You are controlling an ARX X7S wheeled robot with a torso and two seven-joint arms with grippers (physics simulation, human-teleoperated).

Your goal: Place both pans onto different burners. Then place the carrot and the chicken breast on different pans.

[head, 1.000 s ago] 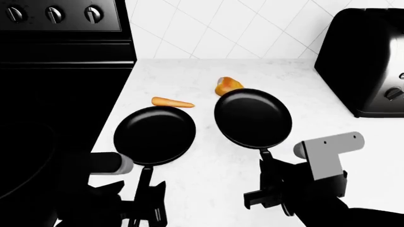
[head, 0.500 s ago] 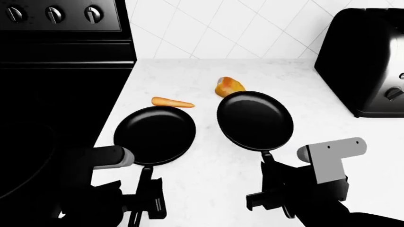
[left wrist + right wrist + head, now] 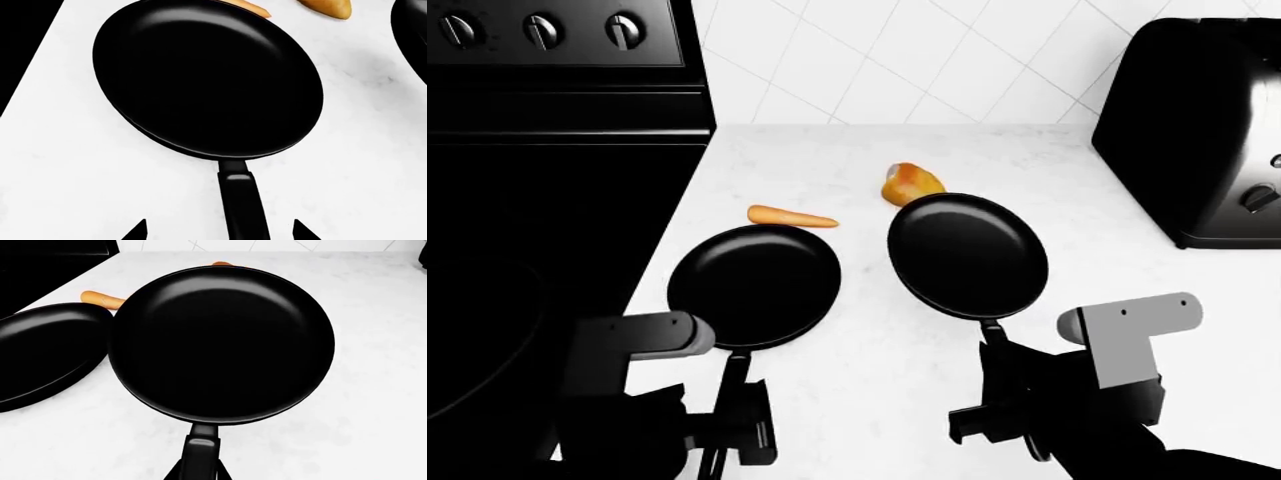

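The left pan sits on the counter [image 3: 868, 380] beside the stove [image 3: 547, 200]; right pan [image 3: 968, 255] held up off it, right pincer [image 3: 998, 400] clamping its handle, left pincer [image 3: 731, 425] apart around the left pan [image 3: 754, 285] handle.

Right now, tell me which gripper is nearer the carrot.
Left. The left gripper sits at the handle of the pan directly in front of the carrot; the right gripper is further off, at the other pan's handle.

Head cam looks down over table [image 3: 868, 380]; wrist cams sit close behind each pan handle (all share both pans).
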